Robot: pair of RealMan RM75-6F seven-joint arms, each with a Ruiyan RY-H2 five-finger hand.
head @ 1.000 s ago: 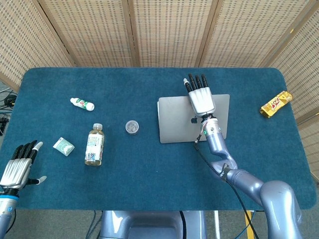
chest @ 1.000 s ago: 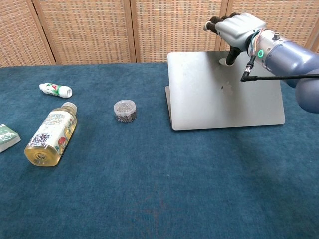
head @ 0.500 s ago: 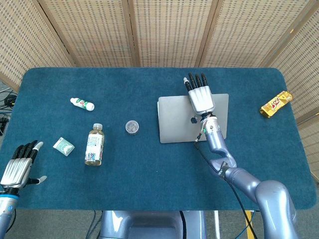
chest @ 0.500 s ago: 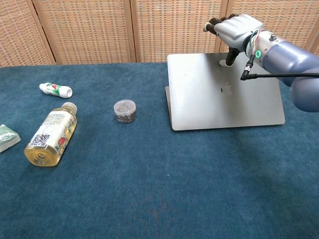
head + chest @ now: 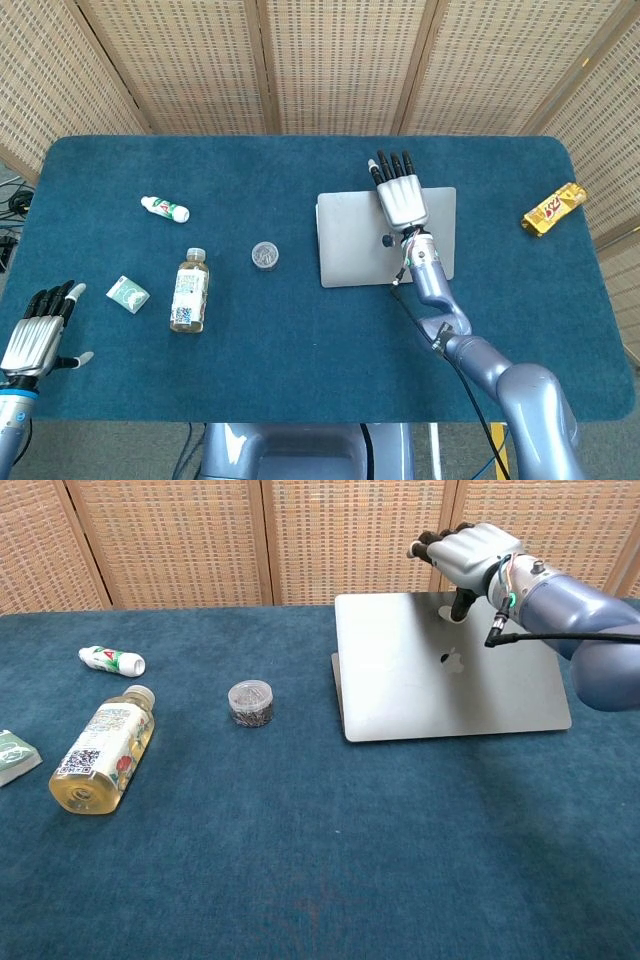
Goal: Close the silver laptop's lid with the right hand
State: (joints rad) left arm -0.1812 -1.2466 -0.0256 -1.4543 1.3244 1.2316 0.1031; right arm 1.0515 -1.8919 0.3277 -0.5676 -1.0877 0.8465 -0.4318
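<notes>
You're at a staged test setup, blue carpet-covered tabletop [image 5: 300,330], woven cane folding screens [image 5: 330,60] behind, scattered small props.

A matt, brushed-metal silver laptop [image 5: 440,680] lies on a desk [image 5: 300,330] covered in napped teal cloth, beneath the right hand [image 5: 400,195] with its smooth grey shell and dark fingertips. A clear plastic bottle [image 5: 102,748] carries a glossy printed label, a snack bar [image 5: 555,208] gleams in gold foil, and a woven cane screen [image 5: 330,60] sits in pale wooden frames.
</notes>
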